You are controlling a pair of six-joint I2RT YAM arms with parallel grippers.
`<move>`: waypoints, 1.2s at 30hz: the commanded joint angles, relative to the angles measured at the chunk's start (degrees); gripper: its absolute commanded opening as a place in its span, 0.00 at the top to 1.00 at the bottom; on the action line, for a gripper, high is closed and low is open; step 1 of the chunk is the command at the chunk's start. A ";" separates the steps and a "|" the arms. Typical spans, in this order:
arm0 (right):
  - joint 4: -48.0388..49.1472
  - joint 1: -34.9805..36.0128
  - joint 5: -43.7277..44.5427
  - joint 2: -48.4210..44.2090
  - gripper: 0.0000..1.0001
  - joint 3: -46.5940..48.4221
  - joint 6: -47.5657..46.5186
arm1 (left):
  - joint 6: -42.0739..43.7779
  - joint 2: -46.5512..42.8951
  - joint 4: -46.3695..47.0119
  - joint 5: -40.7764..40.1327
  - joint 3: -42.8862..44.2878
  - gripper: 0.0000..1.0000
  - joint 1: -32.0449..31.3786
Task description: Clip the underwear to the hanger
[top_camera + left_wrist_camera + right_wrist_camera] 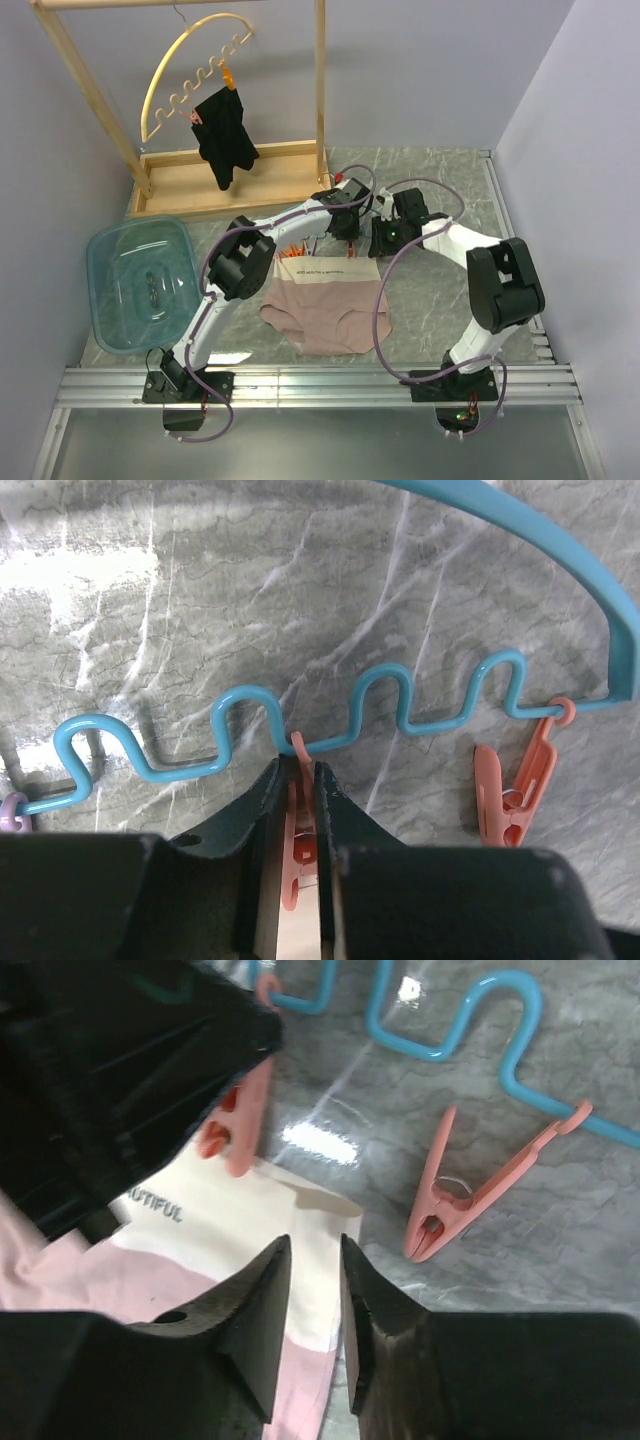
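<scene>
The underwear (325, 305) is lying flat on the marble-pattern table (450, 200) just ahead of my bases, cream waistband (240, 1225) on the far side. My right gripper (315, 1250) is hovering at the waistband's right corner, fingers nearly together with cream fabric showing in the slit; I cannot tell whether they are pinching it. My left gripper (298, 772) is squeezing 1 orange-pink clip (296, 825), which is hooked on the wavy bar of the light-blue hanger (624, 660), its free end at the waistband's far edge. A second clip (515, 790) is hanging at the bar's end. A teal basin (110, 300) is sitting left; farther back a wooden rack (240, 185) is carrying a yellow hanger (212, 18) and black garment (225, 140)
</scene>
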 commanded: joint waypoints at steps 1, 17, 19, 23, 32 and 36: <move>-1.90 0.43 2.12 2.99 0.64 3.45 0.40 | -0.81 -0.81 0.36 0.31 -1.13 1.00 0.26; -0.59 0.34 -9.39 5.90 1.00 2.57 2.33 | -1.69 -1.34 0.89 1.72 -1.40 1.00 0.70; -0.50 0.34 -10.09 5.90 1.00 2.66 2.24 | -1.78 -1.43 0.97 1.90 -1.48 1.00 0.70; -0.41 0.60 -11.06 5.64 1.00 2.40 1.89 | -2.13 -1.34 0.97 2.33 -1.40 1.00 0.70; 1.53 2.10 -11.77 5.29 1.00 2.13 1.98 | -2.39 -1.34 1.15 2.95 -1.57 1.00 0.70; 1.70 2.36 -10.97 5.73 1.00 3.19 2.07 | -2.57 -1.25 0.80 2.78 -1.40 1.00 0.78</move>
